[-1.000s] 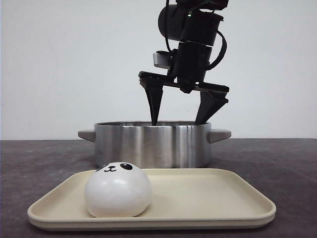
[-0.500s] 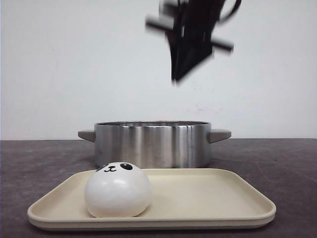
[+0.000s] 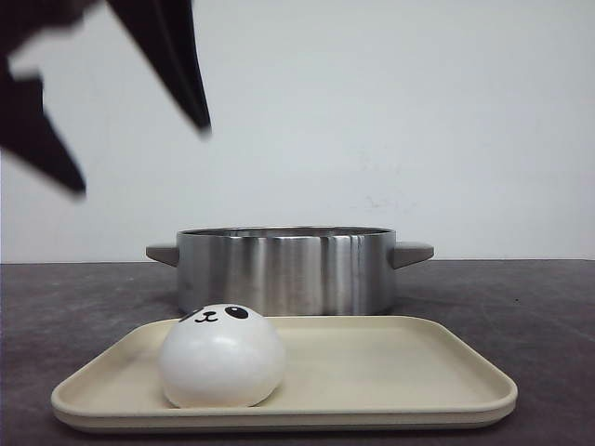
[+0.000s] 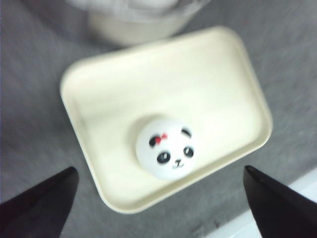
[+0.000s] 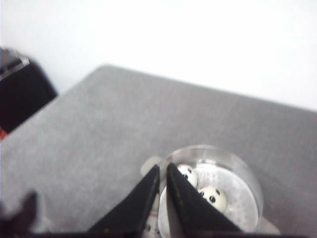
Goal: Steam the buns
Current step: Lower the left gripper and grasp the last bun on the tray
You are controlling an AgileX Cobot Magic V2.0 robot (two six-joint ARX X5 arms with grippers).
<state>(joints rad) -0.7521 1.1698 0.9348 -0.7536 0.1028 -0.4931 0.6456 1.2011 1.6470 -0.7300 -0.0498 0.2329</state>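
Note:
One white panda-faced bun (image 3: 221, 356) sits on the left part of the cream tray (image 3: 390, 372). It also shows in the left wrist view (image 4: 167, 147), with a red bow. My left gripper (image 3: 141, 160) hangs open and empty high above the tray's left side, its fingers (image 4: 44, 198) wide apart. Behind the tray stands a steel pot (image 3: 284, 269). In the right wrist view the pot (image 5: 242, 173) holds two buns in plain sight (image 5: 213, 197), and a third, on the tray, is partly hidden by the fingers. My right gripper (image 5: 164, 171) is shut and empty high above the pot, out of the front view.
The dark grey table (image 3: 539, 316) runs around the pot and tray. A pale strip (image 4: 282, 223) marks its front edge near the tray. A black object (image 5: 22, 89) stands at the table's side in the right wrist view.
My right gripper rose from the pot's mouth, shut and left the front view. My left gripper came into the front view at the upper left, open. The bun on the tray has not moved.

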